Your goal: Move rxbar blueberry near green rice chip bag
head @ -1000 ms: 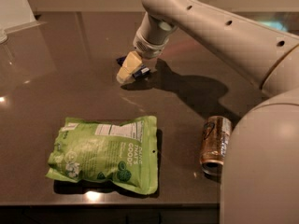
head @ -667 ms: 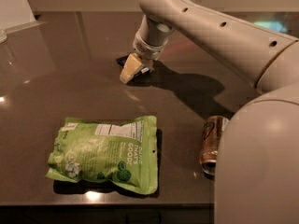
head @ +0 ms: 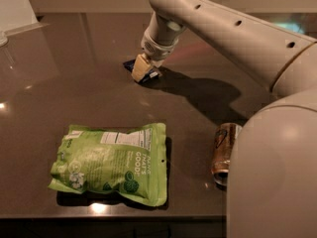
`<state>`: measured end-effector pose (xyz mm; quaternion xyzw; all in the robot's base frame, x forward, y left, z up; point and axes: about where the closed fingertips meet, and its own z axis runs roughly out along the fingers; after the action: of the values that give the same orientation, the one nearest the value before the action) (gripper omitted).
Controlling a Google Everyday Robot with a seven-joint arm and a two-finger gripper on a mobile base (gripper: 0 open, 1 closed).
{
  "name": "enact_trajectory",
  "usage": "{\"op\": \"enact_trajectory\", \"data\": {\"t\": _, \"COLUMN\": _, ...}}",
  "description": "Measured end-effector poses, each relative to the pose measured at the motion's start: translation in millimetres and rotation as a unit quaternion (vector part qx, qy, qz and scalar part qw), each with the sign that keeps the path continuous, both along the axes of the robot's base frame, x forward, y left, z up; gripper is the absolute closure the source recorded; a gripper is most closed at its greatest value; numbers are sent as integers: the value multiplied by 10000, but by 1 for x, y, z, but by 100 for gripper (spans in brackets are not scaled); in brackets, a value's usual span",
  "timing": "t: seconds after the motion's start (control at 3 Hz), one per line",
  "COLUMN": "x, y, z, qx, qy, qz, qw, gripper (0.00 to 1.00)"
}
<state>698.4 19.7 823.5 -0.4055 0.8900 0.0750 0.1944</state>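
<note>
The rxbar blueberry (head: 150,75) is a small flat dark navy wrapper lying on the dark table at the back middle. My gripper (head: 140,68) points down right on top of it and hides most of it; only the bar's left corner and right end show. The green rice chip bag (head: 111,161) is a large light-green pouch lying flat near the table's front edge, well in front of the bar and a little to its left. Nothing lies between bar and bag.
A brown-gold drink can (head: 224,151) lies on its side at the front right, next to my arm's big white body (head: 272,172). A white object (head: 15,9) stands at the back left corner. The table's front edge (head: 124,217) runs just below the bag.
My gripper has shifted slightly right and farther back over the bar. The bag and the can have not moved.
</note>
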Motion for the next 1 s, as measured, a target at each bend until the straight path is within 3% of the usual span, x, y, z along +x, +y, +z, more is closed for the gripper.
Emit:
{"op": "enact_trajectory", "data": {"t": 0.33, "x": 0, "y": 0, "z": 9, "qx": 1, "qy": 0, "qz": 1, "qw": 10000, "gripper": 87}}
{"op": "enact_trajectory", "data": {"t": 0.67, "x": 0, "y": 0, "z": 10, "qx": 2, "qy": -1, "qz": 1, "qw": 10000, "gripper": 100}}
{"op": "enact_trajectory", "data": {"t": 1.0, "x": -28, "y": -7, "z": 35, "qx": 372, "qy": -90, "qz": 230, "qw": 9990, "gripper": 100}}
